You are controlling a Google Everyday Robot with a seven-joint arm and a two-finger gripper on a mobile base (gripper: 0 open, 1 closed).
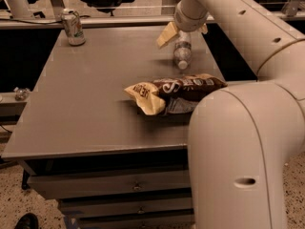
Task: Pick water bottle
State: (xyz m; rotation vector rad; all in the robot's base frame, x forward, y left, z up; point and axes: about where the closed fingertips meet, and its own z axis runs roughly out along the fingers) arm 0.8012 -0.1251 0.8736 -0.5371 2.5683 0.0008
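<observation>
Water bottle (pixel 182 52) sits in the upper centre-right of the camera view, on the grey table (pixel 90 109), just beyond the chip bag (pixel 171 93) and well apart from the soda can (pixel 73 26) at the upper left.

Camera view:
- The bottle appears to lie on its side, though this angle leaves that uncertain. Its long axis runs up and down the frame, with the white cap toward the lower end.
- The gripper (pixel 185 32) hangs directly over the bottle's upper end, at the top of the frame.
- Its fingers (pixel 166 34) stand apart, one to the left of the bottle and one to the right, so the opening crosses the long axis.
- No contact is visible.

Judgement: the coming move is a short descent, then closure across the ribbed body.
</observation>
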